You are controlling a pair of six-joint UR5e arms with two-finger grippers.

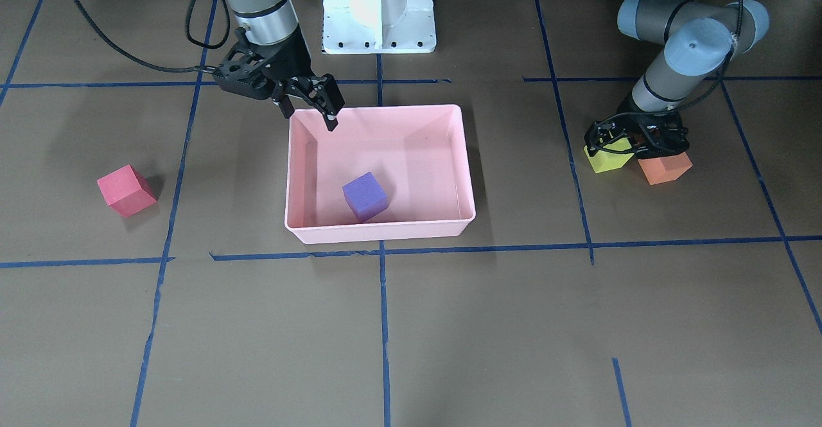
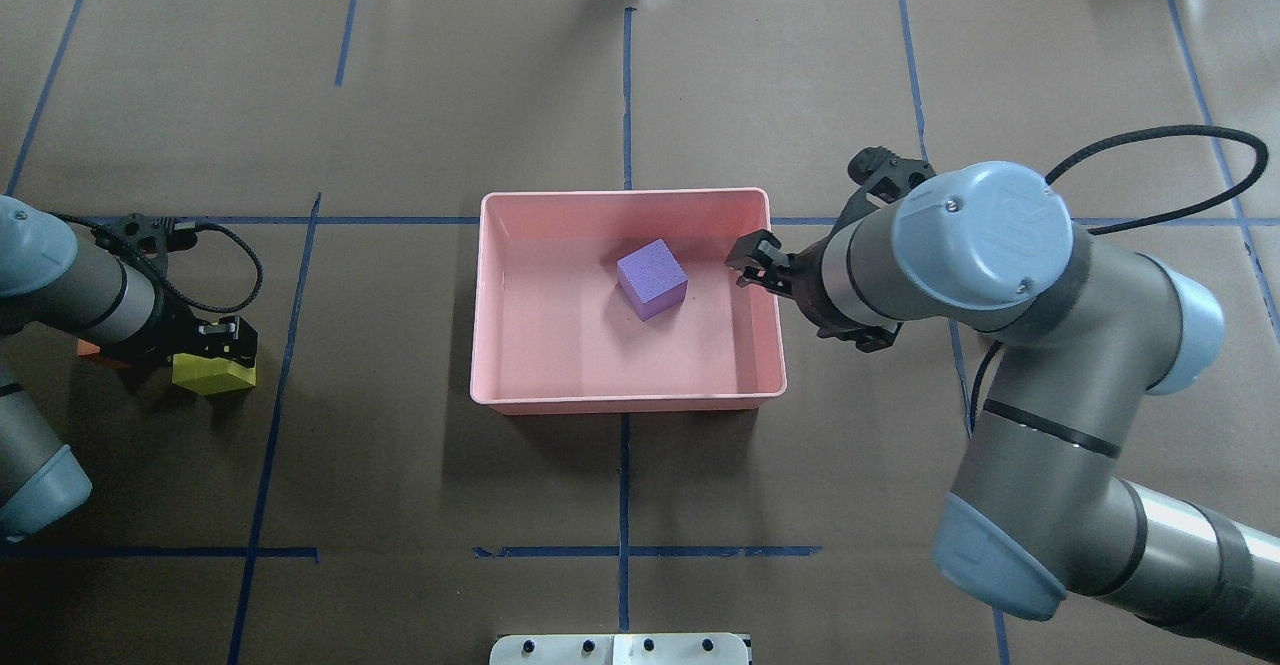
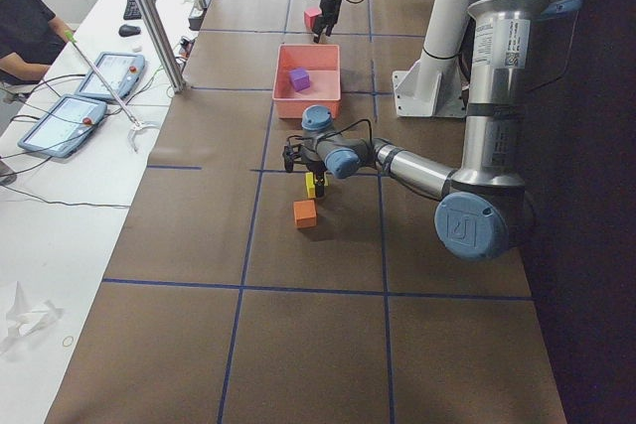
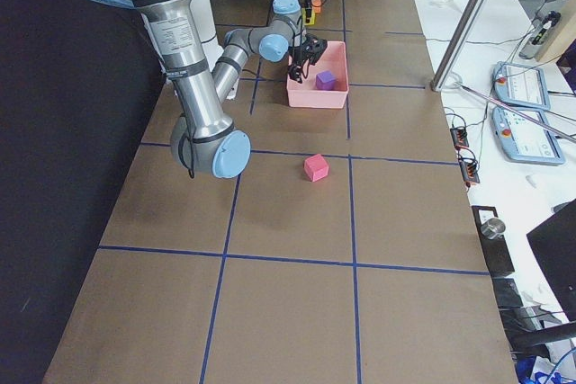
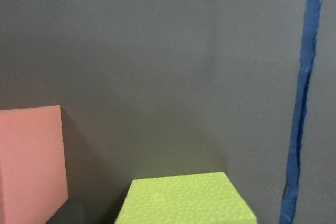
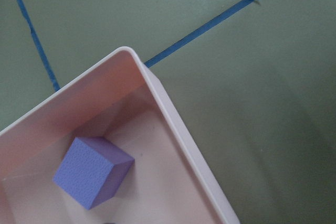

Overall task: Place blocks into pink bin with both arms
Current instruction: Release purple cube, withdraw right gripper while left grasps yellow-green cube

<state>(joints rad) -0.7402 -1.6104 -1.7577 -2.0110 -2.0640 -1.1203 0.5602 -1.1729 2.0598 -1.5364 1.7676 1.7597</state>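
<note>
The pink bin [image 1: 379,231] sits mid-table with the purple block [image 1: 365,197] inside it; both also show in the overhead view, bin [image 2: 625,405] and purple block [image 2: 652,279]. My right gripper [image 1: 308,117] hovers open and empty over the bin's corner on its side. My left gripper [image 1: 620,146] is low at the table, jaws closing around the yellow-green block [image 1: 607,158], with the orange block [image 1: 664,167] right beside it. The red block [image 1: 126,189] lies alone on the table on my right side, hidden by the arm in the overhead view.
The white pedestal base [image 1: 379,9] stands behind the bin. Blue tape lines [image 1: 382,324] grid the brown table. A side bench with tablets [image 3: 99,76] and a metal pole [image 3: 149,17] lies beyond the table's edge opposite the pedestal.
</note>
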